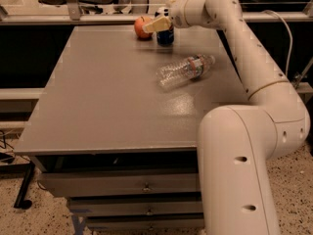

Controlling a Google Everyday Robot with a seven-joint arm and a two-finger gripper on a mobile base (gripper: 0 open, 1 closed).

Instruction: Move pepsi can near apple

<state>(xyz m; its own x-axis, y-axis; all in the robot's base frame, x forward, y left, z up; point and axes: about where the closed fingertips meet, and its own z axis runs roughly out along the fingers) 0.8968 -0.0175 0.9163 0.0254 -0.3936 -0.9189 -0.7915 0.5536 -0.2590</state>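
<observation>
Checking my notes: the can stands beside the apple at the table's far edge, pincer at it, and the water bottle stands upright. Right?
No: the camera view shows the water bottle lying on its side. The rest holds: the can stands beside the apple at the far edge of the table, pincer at it.

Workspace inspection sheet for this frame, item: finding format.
Surface: grey table, drawers beneath.
Job's things: pepsi can upright near the far edge, close beside the apple; contact cannot be told.
Clutter: water bottle lying on its side, mid-table.
Grippers: gripper at the can's upper part.
Cables: pale cable arcing beside the arm.
Surroundings: metal rail behind the table; speckled floor.
</observation>
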